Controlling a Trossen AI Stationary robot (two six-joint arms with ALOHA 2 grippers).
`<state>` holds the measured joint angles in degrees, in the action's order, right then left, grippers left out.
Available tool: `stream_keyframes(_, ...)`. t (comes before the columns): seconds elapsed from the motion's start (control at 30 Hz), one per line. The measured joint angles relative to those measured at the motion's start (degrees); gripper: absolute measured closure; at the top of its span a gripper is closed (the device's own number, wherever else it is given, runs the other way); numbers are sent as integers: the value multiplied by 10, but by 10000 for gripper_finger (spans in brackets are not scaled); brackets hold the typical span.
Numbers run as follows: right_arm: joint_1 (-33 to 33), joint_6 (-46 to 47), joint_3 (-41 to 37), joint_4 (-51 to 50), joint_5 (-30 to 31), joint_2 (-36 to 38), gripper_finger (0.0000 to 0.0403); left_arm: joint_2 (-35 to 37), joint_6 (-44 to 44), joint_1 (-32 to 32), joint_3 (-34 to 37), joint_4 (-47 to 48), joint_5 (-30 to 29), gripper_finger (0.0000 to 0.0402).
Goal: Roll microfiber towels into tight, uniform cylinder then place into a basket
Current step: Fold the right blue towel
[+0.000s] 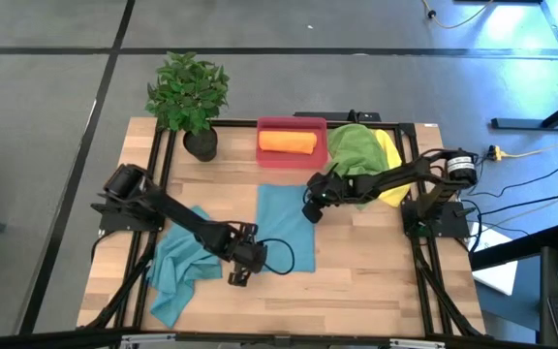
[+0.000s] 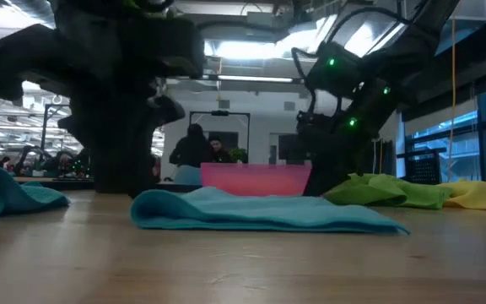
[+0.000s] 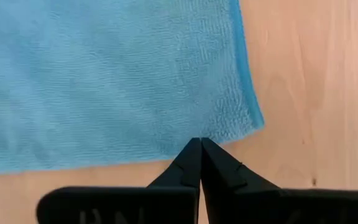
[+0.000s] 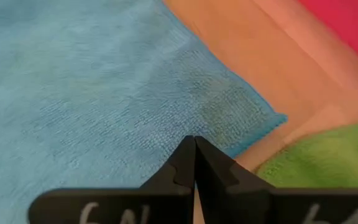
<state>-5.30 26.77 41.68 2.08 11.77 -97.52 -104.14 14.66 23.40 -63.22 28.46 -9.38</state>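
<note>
Teal cloth lies spread flat at the middle of the wooden surface [image 1: 356,281] in the high view: this flat teal towel [image 1: 287,228] is laid out, I judge, so it can be rolled next. The left claw [image 1: 239,272] sits at its near left corner and the right claw [image 1: 311,210] at its far right edge, placed at opposite corners as if to pin or lift it. A second teal towel [image 1: 177,267] lies crumpled under the left arm, waiting. The basket [image 1: 292,155] stands at the far edge with an orange roll [image 1: 288,142] already inside; the green towel [image 1: 358,150] and yellow towel [image 1: 390,170] are heaped just beside it, across from a potted plant [image 1: 189,97] on its other side.

From the low view, the flat towel shows a slightly raised, folded-looking left end, with the basket behind it.

In the left wrist view, that claw's fingers are pressed together, tips just at the towel's hem, holding nothing visible.

In the right wrist view, the fingers are likewise together, resting on the towel near its corner.
</note>
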Motion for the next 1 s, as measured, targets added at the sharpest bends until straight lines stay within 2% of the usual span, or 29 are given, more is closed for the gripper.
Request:
stream_keyframes(0.27, 23, -40, 1, 10, 2, 82, 393, 14, 2, 0, -1, -36, -54, 401)
stream_keyframes(0.47, 74, -85, 2, 13, 2, 137, 393, 19, -7, 0, -2, -83, -35, 401)
stream_keyframes(0.7, 150, -91, 3, 12, 3, 140, 393, 19, -77, 29, -2, -61, -6, 399)
stream_keyframes(0.83, 185, -91, 1, 12, 27, 139, 393, 19, -107, 51, -2, -62, -10, 376)
stream_keyframes(1.0, 202, -94, 1, 11, 64, 139, 393, 19, -121, 65, -3, -58, -42, 329)
